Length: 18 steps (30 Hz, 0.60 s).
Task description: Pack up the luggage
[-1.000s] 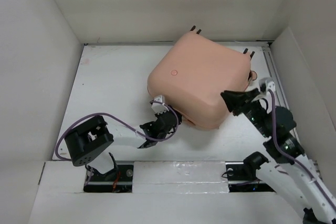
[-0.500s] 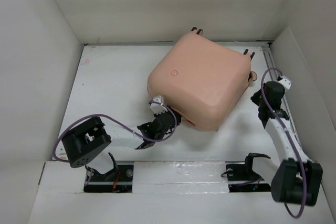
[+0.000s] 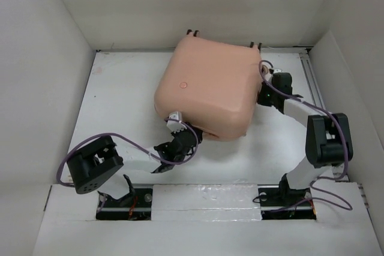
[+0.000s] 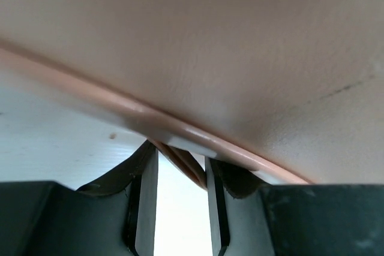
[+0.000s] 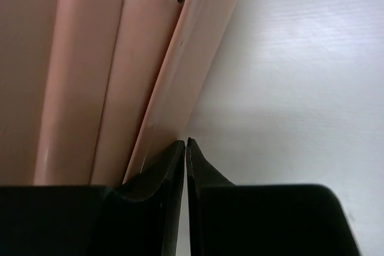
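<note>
The luggage (image 3: 207, 88), a pale peach-pink hard-shell suitcase, lies shut and flat on the white table, logo (image 3: 184, 86) up and wheels (image 3: 192, 31) at the far edge. My left gripper (image 3: 191, 138) is at its near edge. In the left wrist view its jaws (image 4: 182, 157) stand narrowly apart, closed on a thin pink strap (image 4: 183, 163) under the shell's rim (image 4: 198, 139). My right gripper (image 3: 264, 91) is shut and empty, its tips (image 5: 186, 142) against the bottom of the luggage's right side (image 5: 162, 88). The lining is hidden.
White walls (image 3: 54, 58) box the table on the left, back and right. A rail (image 3: 312, 82) runs along the table's right edge. The arm bases (image 3: 210, 199) sit at the near edge, and the left arm's cable (image 3: 120, 136) loops over the table.
The right arm swung from the near right to the luggage's right side. The luggage slid left and turned. The left gripper shifted slightly left with the luggage's near edge.
</note>
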Each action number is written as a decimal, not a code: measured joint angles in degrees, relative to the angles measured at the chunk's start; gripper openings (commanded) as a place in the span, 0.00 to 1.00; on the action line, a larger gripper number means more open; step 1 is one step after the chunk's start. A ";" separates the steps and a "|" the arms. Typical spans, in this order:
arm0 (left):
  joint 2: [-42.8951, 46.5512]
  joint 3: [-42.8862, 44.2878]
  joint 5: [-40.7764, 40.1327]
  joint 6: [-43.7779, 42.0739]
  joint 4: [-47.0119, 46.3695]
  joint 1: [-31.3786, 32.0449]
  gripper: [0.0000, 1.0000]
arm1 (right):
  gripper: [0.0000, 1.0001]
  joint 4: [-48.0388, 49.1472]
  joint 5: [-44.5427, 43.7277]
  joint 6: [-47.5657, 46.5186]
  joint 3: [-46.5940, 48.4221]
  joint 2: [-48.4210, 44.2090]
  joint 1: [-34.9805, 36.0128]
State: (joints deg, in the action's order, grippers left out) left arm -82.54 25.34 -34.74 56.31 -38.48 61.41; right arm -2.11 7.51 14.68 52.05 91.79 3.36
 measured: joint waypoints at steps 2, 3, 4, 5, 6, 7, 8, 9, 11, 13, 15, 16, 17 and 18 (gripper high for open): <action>0.87 -0.74 -1.75 0.55 0.17 0.09 0.00 | 0.13 0.85 3.13 -0.35 3.74 3.34 1.46; 1.36 -1.05 -2.80 0.74 0.28 0.09 0.00 | 0.13 1.84 4.74 -0.35 4.83 4.31 2.19; 1.77 -1.40 -3.72 0.87 0.44 0.07 0.00 | 0.13 3.15 6.27 -0.24 5.35 4.61 2.91; 2.08 -1.66 -4.61 1.11 0.63 0.04 0.00 | 0.15 4.35 7.91 0.02 5.57 4.59 3.56; 2.38 -1.92 -4.85 1.25 0.87 0.02 0.00 | 0.17 5.75 9.40 0.15 5.68 4.39 4.09; 2.62 -2.14 -5.01 1.42 1.11 0.02 0.00 | 0.18 6.73 10.97 0.28 5.99 4.33 4.37; 2.82 -2.25 -5.27 1.68 1.51 0.09 0.00 | 0.20 7.34 12.39 0.59 6.49 4.33 4.46; 2.97 -2.25 -5.35 1.88 1.99 0.13 0.00 | 0.22 7.80 13.29 1.01 6.80 4.33 4.44; 3.58 -2.25 -5.75 2.36 3.30 0.24 0.00 | 0.22 9.73 13.79 2.23 5.53 3.85 4.33; 4.46 -2.25 -5.70 2.38 4.35 0.24 0.00 | 0.24 13.57 13.94 4.42 0.02 0.31 4.02; 5.40 -2.25 -5.27 2.23 5.11 0.26 0.00 | 0.26 18.43 14.80 6.54 -9.97 -8.02 3.76; 5.64 -2.23 -5.16 2.12 5.53 0.26 0.00 | 0.28 19.98 15.47 7.30 -14.21 -12.28 3.74; 5.79 -2.23 -5.05 2.08 5.88 0.28 0.00 | 0.29 23.63 16.17 8.04 -19.19 -16.72 3.72; 5.86 -2.21 -4.94 2.10 6.21 0.33 0.00 | 0.29 26.95 16.61 8.55 -23.58 -20.46 3.74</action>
State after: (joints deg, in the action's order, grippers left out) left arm -76.69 23.14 -39.68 58.41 -32.27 61.73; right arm 24.84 24.12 23.22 28.47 71.33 7.09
